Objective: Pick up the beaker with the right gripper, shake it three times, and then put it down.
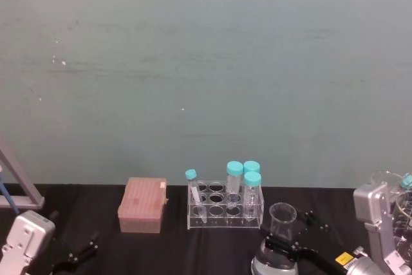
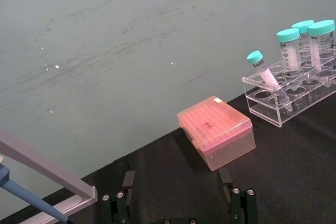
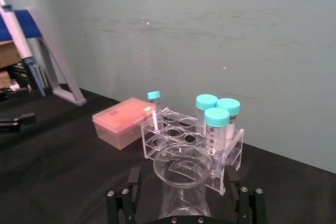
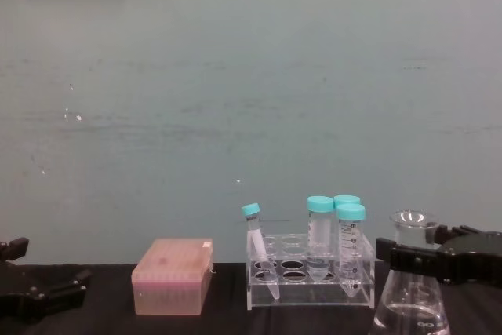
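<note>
Your black right gripper (image 3: 185,179) sits spread, unclamped, around the clear glass conical beaker (image 4: 413,304) neck; grip, lift, shakes and set-down remain, left gripper (image 2: 177,178) parked.

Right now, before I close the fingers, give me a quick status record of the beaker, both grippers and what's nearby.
beaker: upright, right of the tube rack, nearer the robot
right gripper: open, fingers either side of the beaker's neck
left gripper: open, empty, low at far left
tube rack: four teal-capped tubes
pink box: left of the rack
</note>
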`<state>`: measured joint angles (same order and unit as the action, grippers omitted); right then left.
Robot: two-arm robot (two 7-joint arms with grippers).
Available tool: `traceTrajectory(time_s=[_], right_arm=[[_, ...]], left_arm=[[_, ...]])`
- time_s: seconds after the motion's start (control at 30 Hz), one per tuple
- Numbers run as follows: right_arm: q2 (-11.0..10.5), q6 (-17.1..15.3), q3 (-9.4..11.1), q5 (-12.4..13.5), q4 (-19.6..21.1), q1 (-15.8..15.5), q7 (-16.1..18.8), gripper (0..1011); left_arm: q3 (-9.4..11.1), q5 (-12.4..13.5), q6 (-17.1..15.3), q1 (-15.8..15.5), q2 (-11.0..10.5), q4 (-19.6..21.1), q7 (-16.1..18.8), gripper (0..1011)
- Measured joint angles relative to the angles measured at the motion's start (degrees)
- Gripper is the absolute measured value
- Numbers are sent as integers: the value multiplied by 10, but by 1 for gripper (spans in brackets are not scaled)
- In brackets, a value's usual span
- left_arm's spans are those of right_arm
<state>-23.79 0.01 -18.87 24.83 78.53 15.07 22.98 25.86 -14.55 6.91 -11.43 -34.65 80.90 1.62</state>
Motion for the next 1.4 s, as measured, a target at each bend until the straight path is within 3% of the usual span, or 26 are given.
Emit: traceTrajectory(time_s=[0.7,1.4], right_arm=[[30,-9,5,-32,-15,9,-13,1000],[35,-15,19,-42,-9,0,-15,1000]], left_arm=[[0,0,0,0,0,0,0,1000],[0,0,0,0,0,0,0,1000]])
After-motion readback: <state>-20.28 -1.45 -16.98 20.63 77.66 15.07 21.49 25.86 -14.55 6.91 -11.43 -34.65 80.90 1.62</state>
